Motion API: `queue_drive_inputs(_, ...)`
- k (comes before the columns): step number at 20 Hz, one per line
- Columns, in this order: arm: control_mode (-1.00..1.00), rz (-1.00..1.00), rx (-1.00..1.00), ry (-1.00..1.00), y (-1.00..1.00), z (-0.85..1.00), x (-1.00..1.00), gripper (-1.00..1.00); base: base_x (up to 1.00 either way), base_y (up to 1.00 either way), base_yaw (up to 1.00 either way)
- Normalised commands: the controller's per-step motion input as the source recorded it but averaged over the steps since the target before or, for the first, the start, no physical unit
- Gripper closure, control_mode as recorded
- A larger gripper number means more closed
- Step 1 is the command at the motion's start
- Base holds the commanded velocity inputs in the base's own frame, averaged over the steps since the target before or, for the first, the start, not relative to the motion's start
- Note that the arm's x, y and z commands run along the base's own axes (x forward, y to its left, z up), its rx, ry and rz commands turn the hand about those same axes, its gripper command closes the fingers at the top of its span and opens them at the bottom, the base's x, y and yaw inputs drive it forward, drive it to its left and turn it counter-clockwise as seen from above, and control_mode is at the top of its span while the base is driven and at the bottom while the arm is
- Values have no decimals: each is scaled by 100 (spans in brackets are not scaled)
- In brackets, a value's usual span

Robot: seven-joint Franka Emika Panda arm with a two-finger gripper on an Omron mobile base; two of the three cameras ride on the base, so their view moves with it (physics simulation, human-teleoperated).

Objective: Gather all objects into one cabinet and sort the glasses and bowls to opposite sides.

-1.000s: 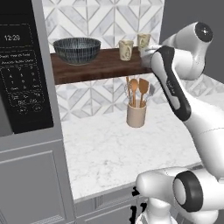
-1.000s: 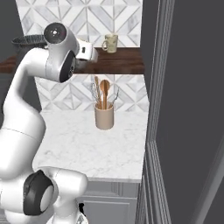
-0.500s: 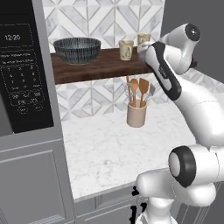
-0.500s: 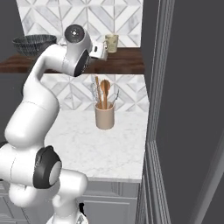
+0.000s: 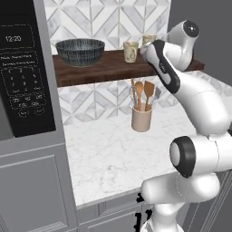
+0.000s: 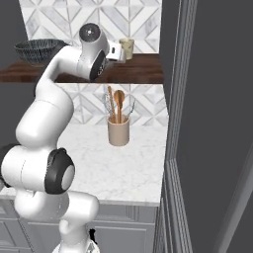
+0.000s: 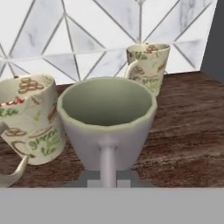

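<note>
Left base view: the dark wooden shelf (image 5: 97,70) against patterned tile carries the ribbed bowl (image 5: 80,50) at its left and a cream cup (image 5: 130,51) further right, the arm bent up to shelf height above the marble counter (image 5: 113,154). Right base view: the arm's wrist hides the shelf's middle, a cream cup (image 6: 127,48) showing beyond it, above the crock of wooden spoons (image 6: 118,128). Hand view: the grey mug (image 7: 107,122) sits dead centre, handle toward the camera, apparently pinched by the closed gripper, fingertips hidden, between two cream cups.

The bowl (image 5: 80,51) was dark grey-blue with fine pale ribbed stripes. The 2 cups (image 7: 27,118) were cream, printed with brown, green and red motifs. The mug (image 7: 107,123) was grey, pale green inside. The shelf board (image 7: 183,127) was dark brown wood.
</note>
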Motion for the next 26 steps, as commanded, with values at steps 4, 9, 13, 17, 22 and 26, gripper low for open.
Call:
queue_drive_inputs(4, -100, 0, 0, 2, 0, -16, 39, 100, 0, 0, 0)
queue_drive_inputs(9, -100, 0, 0, 6, 0, -21, 41, 100, 0, 0, 0)
queue_drive_inputs(13, -100, 0, 0, 9, 0, -36, 39, 100, 0, 0, 0)
queue_drive_inputs(17, -100, 0, 0, 11, 0, -46, 34, 100, 0, 0, 0)
queue_drive_inputs(22, -100, 0, 0, 13, 0, -14, 30, 100, 0, 0, 0)
queue_drive_inputs(26, -100, 0, 1, 5, 0, 0, 17, -100, 0, 0, 0)
